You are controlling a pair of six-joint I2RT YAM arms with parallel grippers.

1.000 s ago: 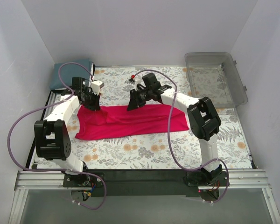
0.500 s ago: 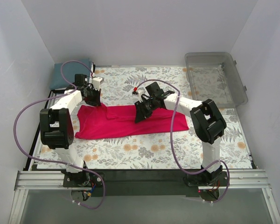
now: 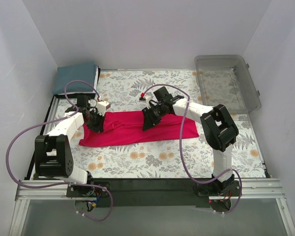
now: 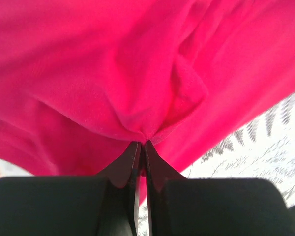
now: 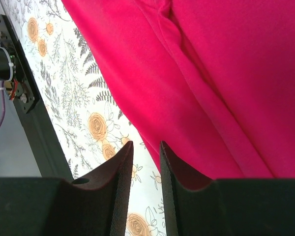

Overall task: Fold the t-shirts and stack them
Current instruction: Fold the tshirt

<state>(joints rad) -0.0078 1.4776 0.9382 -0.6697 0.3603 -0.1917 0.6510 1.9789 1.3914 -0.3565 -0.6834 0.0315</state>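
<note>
The crimson-pink t-shirt (image 3: 130,130) lies centrally as a rumpled band; the teal-blue t-shirt (image 3: 76,78) sits folded far left.

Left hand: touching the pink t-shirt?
Touching. In the left wrist view the left hand, shut, pinches a fold of the pink t-shirt.

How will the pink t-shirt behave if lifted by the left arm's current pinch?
Probably floppy: the pink t-shirt puckers into creases where the left fingers pinch it, so it should sag. Likely light: it is thin cloth, held by one small pinch. Unpinched parts would probably trail on the table.
</note>
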